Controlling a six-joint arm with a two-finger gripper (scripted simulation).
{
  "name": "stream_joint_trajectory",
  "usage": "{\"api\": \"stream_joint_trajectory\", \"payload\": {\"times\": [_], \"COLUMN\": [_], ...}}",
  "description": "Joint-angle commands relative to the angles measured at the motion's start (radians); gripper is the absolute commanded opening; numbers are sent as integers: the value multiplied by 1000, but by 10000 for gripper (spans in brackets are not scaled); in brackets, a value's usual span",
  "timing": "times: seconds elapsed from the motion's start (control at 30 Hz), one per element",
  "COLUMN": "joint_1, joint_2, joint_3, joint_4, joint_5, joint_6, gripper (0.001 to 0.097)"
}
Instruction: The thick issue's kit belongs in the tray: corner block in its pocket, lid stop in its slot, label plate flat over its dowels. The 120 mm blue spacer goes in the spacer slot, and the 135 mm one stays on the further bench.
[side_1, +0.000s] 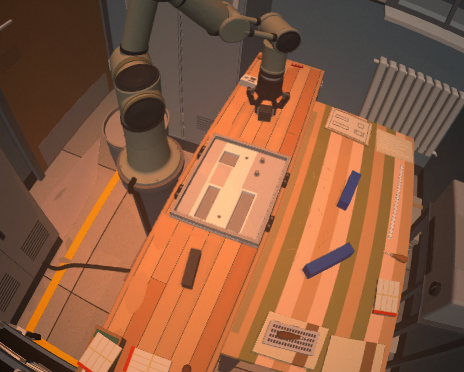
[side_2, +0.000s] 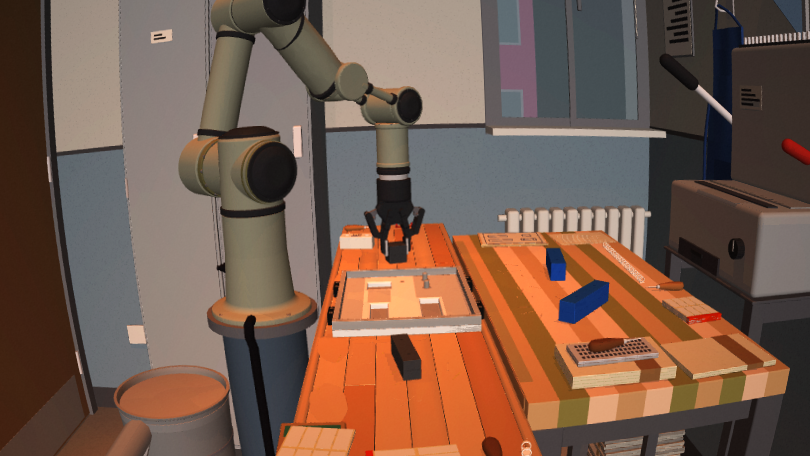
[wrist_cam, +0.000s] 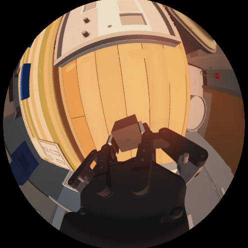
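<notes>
The dark corner block (side_1: 264, 114) (side_2: 396, 251) (wrist_cam: 127, 136) is held in my closed gripper (side_1: 266, 110) (side_2: 395, 241) (wrist_cam: 126, 140) at the far end of the near bench, behind the tray. The tray (side_1: 231, 188) (side_2: 406, 299) (wrist_cam: 113, 27) sits mid-bench with empty pockets and two dowels. A long dark block (side_1: 191, 268) (side_2: 406, 356) lies on the bench in front of the tray. Two blue spacers rest apart on the further bench, a shorter-looking one (side_1: 348, 189) (side_2: 556, 263) toward the back and a longer-looking one (side_1: 328, 260) (side_2: 583, 301) nearer the front. A pale plate (side_1: 248, 80) (side_2: 356, 240) lies at the bench's far left corner.
A round bin (side_2: 172, 408) stands on the floor left of the arm's base. The further bench carries a perforated board (side_1: 291, 337) (side_2: 613, 351), paper sheets (side_1: 349, 125), a ruler (side_1: 397, 201) and a red-edged pad (side_1: 387, 297). A radiator (side_1: 413, 114) lines the back wall.
</notes>
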Motion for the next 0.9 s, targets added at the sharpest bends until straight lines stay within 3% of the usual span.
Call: {"api": "stream_joint_trajectory", "payload": {"times": [0.0,0.5,0.87], "joint_1": [0,0,-4], "joint_2": [-4,-101,-114], "joint_3": [-3,-66,-65], "joint_4": [0,0,0], "joint_5": [4,163,176], "joint_6": [0,0,-4], "gripper": [80,80,80]}}
